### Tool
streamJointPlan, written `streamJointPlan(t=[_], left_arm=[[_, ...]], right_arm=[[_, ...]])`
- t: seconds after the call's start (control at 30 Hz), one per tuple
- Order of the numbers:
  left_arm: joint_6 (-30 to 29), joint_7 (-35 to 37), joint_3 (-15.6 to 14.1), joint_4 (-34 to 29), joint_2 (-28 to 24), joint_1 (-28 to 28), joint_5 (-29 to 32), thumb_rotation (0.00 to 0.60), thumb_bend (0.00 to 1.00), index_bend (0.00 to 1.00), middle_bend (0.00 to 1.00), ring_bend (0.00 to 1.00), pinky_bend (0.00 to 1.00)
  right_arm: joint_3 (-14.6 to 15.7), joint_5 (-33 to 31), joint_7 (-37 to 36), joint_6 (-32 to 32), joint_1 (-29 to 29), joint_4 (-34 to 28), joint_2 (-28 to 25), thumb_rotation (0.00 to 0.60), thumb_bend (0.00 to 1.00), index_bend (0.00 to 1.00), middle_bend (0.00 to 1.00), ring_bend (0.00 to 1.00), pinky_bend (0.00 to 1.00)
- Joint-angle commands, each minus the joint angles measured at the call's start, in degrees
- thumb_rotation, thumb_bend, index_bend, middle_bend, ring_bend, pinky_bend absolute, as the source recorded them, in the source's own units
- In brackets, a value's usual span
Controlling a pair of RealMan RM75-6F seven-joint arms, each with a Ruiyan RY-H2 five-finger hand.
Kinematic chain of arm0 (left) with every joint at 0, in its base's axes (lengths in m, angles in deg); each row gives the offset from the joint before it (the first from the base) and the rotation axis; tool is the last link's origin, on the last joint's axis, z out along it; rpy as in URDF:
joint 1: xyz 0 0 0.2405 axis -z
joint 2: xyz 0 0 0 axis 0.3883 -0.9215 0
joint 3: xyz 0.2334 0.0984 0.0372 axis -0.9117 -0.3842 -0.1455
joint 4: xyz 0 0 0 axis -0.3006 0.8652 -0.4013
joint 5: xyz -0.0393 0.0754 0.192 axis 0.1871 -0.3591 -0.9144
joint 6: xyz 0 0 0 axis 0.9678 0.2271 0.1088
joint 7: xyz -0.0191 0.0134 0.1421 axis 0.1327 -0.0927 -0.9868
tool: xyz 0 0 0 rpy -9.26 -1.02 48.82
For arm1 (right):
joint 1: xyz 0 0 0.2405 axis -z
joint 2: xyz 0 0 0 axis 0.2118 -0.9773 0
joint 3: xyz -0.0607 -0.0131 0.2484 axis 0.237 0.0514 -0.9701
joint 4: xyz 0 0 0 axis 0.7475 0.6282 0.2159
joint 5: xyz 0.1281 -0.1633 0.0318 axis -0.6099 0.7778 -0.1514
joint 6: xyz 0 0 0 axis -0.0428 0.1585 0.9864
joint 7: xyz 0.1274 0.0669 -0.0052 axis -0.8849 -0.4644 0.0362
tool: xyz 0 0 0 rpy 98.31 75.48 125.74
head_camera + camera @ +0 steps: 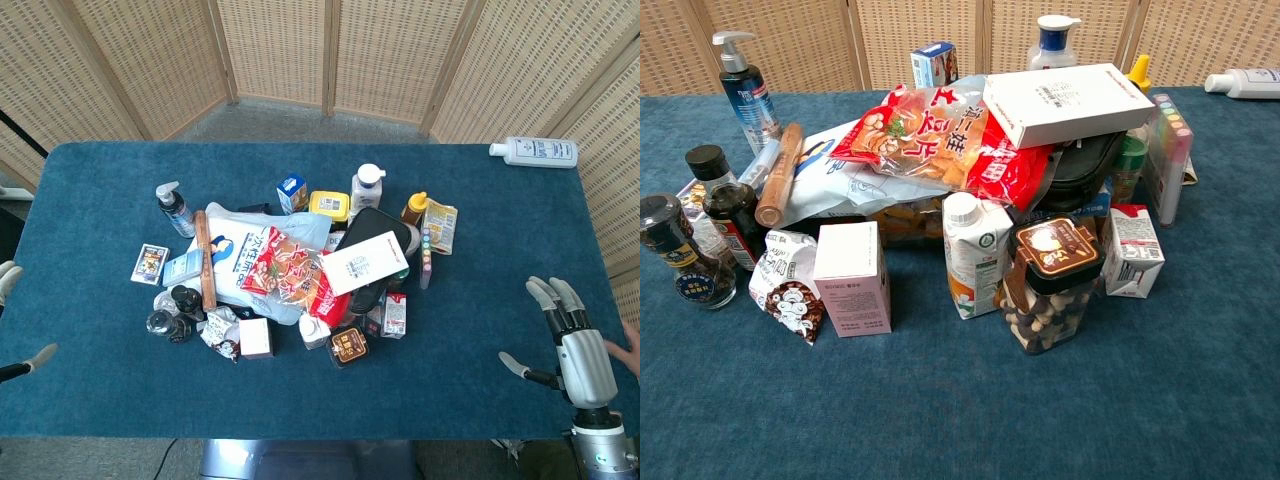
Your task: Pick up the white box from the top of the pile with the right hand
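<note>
The white box (365, 263) lies flat on top of the pile in the middle of the blue table (500, 220), resting on a black pouch and the edge of a red snack bag (293, 272). In the chest view the white box (1068, 103) is the highest flat item, upper right of the heap. My right hand (568, 340) hovers open near the table's front right edge, well right of the pile, fingers spread and pointing away. Only fingertips of my left hand (10, 280) show at the left frame edge. Neither hand appears in the chest view.
Around the box crowd a spray bottle (172, 208), a wooden rolling pin (204, 258), a pink carton (851, 277), a milk carton (975, 252), a chocolate jar (1052, 283) and a white bottle (366, 187). A white lotion bottle (534, 152) lies far right. Wicker screens stand behind.
</note>
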Motion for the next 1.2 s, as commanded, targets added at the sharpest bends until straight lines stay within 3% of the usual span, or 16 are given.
streamJointPlan(t=[0.03,0.27,0.6,0.77,1.2], left_arm=[[0.1,0.0,-0.1,0.0,0.0,0.0,0.0,0.600,0.00,0.00,0.00,0.00,0.00],[-0.2,0.4,0.0,-0.4,-0.3,0.1,-0.5,0.600,0.00,0.00,0.00,0.00,0.00],[0.5,2.0,0.3,-1.0,-1.6,0.2,1.0,0.600,0.00,0.00,0.00,0.00,0.00],[0.5,2.5,0.4,-0.8,-1.7,0.1,1.3,0.600,0.00,0.00,0.00,0.00,0.00],[1.8,3.8,0.7,-0.2,-1.8,0.7,2.1,0.600,0.00,0.00,0.00,0.00,0.00]], right_arm=[[0.1,-0.1,0.2,-0.2,-0.1,0.3,0.2,0.600,0.00,0.00,0.00,0.00,0.00],[-1.2,-1.2,1.1,-1.8,-1.8,1.9,0.4,0.600,0.00,0.00,0.00,0.00,0.00],[-4.4,0.8,10.2,-16.8,-13.9,-1.4,-4.6,0.600,0.00,0.00,0.00,0.00,0.00],[-5.8,-1.3,14.5,-25.7,-19.7,-3.3,-6.6,0.600,0.00,0.00,0.00,0.00,0.00],[-8.2,-5.3,27.4,-36.7,-29.2,-7.7,-6.7,0.600,0.00,0.00,0.00,0.00,0.00]])
